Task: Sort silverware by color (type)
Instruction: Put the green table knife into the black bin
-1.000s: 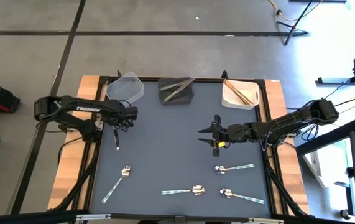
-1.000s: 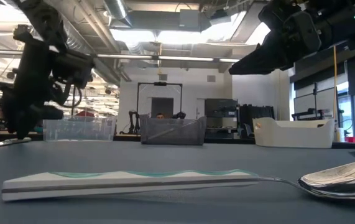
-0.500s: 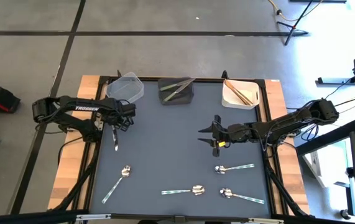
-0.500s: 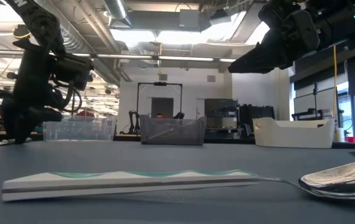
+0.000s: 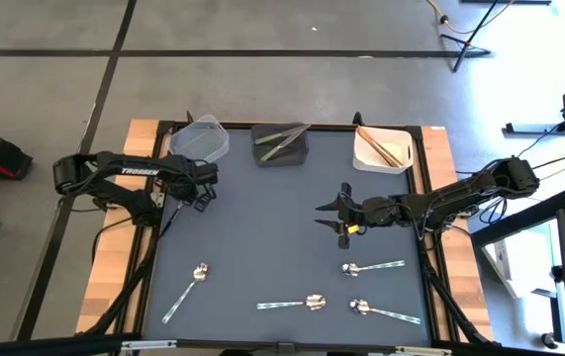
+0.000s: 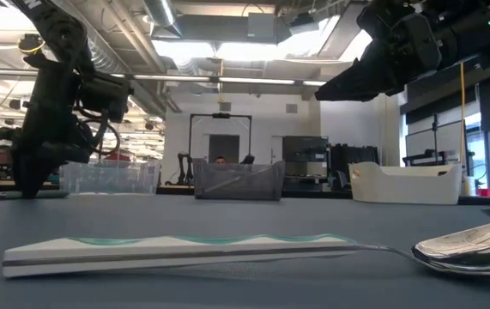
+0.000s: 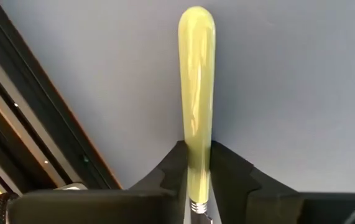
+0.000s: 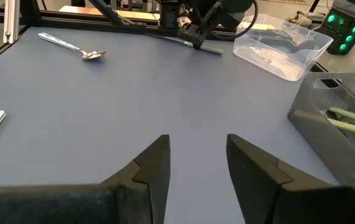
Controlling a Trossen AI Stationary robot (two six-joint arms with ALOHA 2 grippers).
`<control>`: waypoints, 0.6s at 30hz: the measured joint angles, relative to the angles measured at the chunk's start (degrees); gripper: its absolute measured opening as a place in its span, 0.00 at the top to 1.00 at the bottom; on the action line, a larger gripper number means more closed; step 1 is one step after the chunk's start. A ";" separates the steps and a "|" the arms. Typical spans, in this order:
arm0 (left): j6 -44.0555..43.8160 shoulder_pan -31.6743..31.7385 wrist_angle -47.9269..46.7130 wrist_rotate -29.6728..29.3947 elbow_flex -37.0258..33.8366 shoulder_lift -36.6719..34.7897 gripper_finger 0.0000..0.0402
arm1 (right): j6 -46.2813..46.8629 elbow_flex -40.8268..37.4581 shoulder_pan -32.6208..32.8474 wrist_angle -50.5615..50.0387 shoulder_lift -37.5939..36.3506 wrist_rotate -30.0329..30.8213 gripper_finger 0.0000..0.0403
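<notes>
**Left Hand Gripping Olive-Green Utensil Near Clear Bin**

High view: the left hand [image 5: 201, 190] sits just below the clear bin [image 5: 200, 136]; arm lettering reads "TROSSEN". Four silver spoons [image 5: 312, 302] lie on the counter [image 5: 262, 218], well below the grey bin [image 5: 280, 144].

Left wrist view: fingers [image 7: 227, 171] clamp an olive-green utensil [image 7: 196, 74] by its neck, so the handle projects forward.

Right wrist view: the right hand [image 8: 197, 163], jaws parted and empty, waits left of the clear bin.
</notes>
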 joint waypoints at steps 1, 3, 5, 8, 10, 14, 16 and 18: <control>0.23 -0.15 -0.02 0.12 0.00 -0.01 0.88 | 0.00 0.00 0.00 0.00 0.00 0.02 0.64; 0.95 -0.65 0.03 0.14 0.06 -0.03 0.89 | 0.00 0.00 0.00 -0.01 0.00 0.00 0.64; 1.28 -1.33 0.12 0.19 0.09 -0.03 0.89 | 0.00 0.00 0.00 0.00 0.00 0.00 0.64; 1.50 -2.40 0.28 -0.68 0.07 -0.03 0.87 | 0.00 0.00 0.00 0.00 0.00 0.00 0.64; 1.55 -2.79 0.33 -1.41 0.04 -0.01 0.86 | 0.00 0.00 0.00 0.00 0.00 0.00 0.64; 2.98 -3.08 0.35 -1.92 0.02 -0.01 0.87 | 0.00 0.00 0.00 0.00 0.00 0.00 0.64; 2.96 -3.10 0.33 -2.21 0.04 -0.01 0.89 | 0.00 0.00 0.00 0.00 0.00 0.00 0.64; 2.83 -3.10 0.23 -2.60 0.08 -0.03 0.92 | 0.00 0.00 0.00 0.00 0.00 0.00 0.64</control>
